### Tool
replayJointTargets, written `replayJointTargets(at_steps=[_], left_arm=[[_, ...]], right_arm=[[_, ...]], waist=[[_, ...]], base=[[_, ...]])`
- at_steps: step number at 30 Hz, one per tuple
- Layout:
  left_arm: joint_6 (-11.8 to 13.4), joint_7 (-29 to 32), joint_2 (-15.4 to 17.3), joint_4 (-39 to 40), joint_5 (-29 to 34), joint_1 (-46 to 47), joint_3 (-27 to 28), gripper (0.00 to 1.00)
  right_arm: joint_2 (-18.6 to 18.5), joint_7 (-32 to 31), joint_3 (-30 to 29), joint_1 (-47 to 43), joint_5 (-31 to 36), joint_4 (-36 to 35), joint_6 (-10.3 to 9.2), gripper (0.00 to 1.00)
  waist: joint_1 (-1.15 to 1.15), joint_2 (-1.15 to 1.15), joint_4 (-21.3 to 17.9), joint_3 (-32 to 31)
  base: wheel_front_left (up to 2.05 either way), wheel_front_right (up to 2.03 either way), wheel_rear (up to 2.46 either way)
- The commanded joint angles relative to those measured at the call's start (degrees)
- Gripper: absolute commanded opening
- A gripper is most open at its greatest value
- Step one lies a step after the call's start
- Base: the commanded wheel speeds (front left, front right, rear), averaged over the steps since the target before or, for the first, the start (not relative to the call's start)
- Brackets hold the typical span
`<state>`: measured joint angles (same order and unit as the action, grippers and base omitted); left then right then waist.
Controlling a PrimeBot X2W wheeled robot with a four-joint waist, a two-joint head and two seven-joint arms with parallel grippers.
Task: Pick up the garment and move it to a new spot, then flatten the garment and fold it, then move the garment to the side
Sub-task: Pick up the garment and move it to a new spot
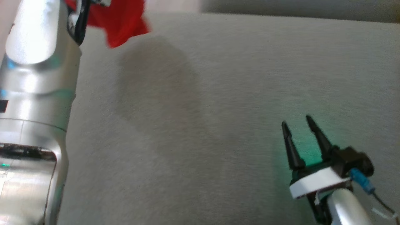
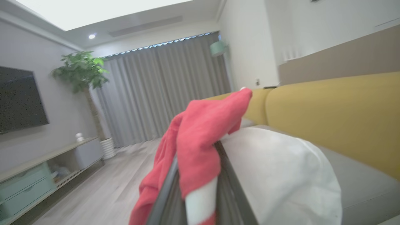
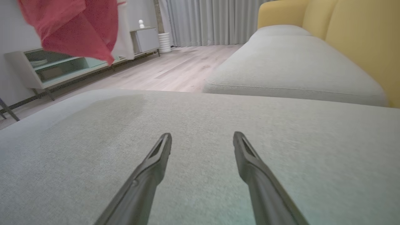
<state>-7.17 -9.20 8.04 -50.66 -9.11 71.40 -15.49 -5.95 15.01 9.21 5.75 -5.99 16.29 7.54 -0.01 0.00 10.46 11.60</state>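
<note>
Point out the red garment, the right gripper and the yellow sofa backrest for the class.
red garment (image 2: 200, 137): left wrist view, on the middle of the bunched cloth.
right gripper (image 3: 202, 137): right wrist view, midway between its open fingers.
yellow backrest (image 2: 337, 118): left wrist view, on its front face.

I count one red garment (image 1: 122, 22) and two end effectors: the left end effector (image 2: 197, 159) and the right end effector (image 1: 297, 122). Beyond them I see one potted plant (image 2: 81, 70), one television (image 2: 18, 100) and one white cushion (image 2: 281, 175).
</note>
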Motion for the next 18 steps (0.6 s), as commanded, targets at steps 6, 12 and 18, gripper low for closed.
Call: replayJointTargets(at_steps=[6,12,18], left_arm=[[-0.3,6.01,4.84,12.84,-7.15,0.99,-5.12,0.0],[-0.31,10.66,5.76,22.8,-13.22,-6.93,-7.04,0.0],[0.94,11.74,5.26,29.73,-13.83,-23.25,-11.18,0.0]], right_arm=[[2.19,-0.01,2.52,-1.57,-0.72,-2.22,-0.05,1.0],[2.84,-0.01,3.7,-2.5,-1.27,-2.96,-0.05,1.0],[3.02,-0.01,3.82,-2.69,-1.51,-3.5,-0.05,1.0]], waist=[[0.01,0.0,-16.86,-8.27],[0.01,0.0,-24.04,-8.23],[0.01,0.0,-27.29,-5.85]], base=[[0.0,0.0,0.0],[0.0,0.0,0.0],[0.0,0.0,0.0]])
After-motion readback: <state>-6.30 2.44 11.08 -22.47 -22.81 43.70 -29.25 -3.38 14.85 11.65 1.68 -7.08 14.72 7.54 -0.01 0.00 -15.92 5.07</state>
